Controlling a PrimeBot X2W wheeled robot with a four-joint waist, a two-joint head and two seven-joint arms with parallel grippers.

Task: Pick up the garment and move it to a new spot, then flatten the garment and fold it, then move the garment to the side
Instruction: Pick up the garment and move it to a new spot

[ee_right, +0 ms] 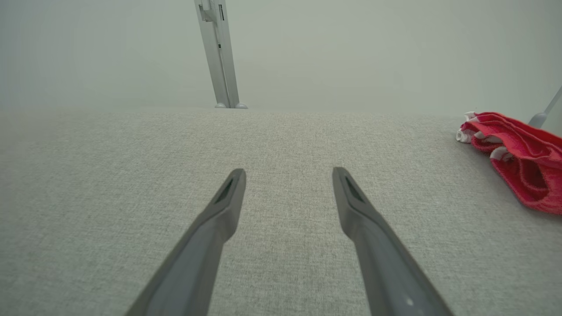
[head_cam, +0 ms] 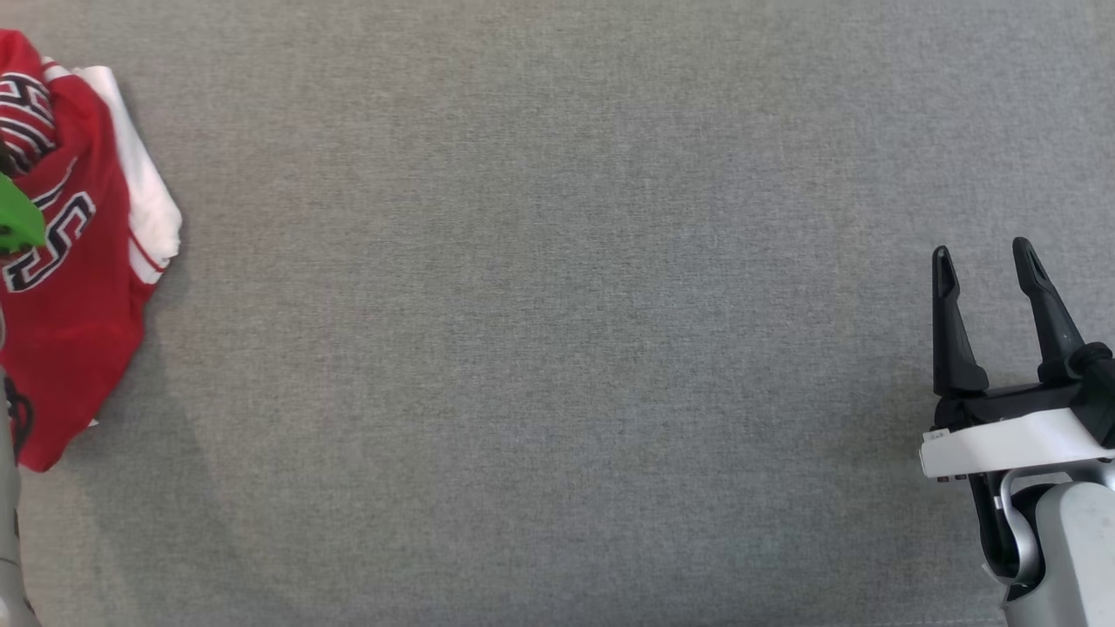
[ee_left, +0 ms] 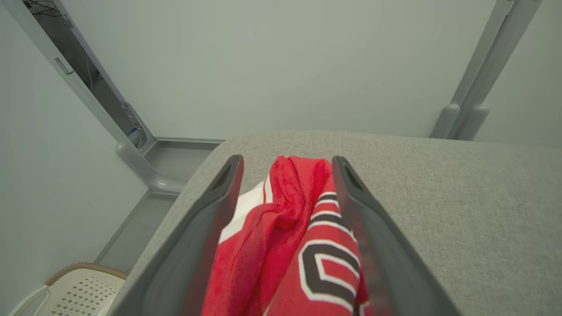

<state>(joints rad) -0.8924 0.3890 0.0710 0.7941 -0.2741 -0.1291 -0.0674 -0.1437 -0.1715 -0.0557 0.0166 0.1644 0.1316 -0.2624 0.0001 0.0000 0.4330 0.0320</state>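
The garment (head_cam: 78, 305) is a red jersey with white trim and black-and-white lettering, lying bunched at the far left edge of the grey fabric-covered table (head_cam: 557, 348). In the left wrist view my left gripper (ee_left: 286, 160) stands open, its two dark fingers on either side of the garment (ee_left: 281, 237), which lies between them near the table's corner. My right gripper (head_cam: 982, 250) is at the lower right, open and empty, far from the garment. In the right wrist view this gripper (ee_right: 288, 171) hovers over bare table, with the garment (ee_right: 522, 162) off at the right edge.
A green piece (head_cam: 17, 218) and a grey arm part sit at the left edge over the garment. A white perforated basket (ee_left: 74, 292) stands on the floor below the table's left edge. Metal frame posts (ee_right: 218, 52) (ee_left: 478, 79) rise beyond the far edge.
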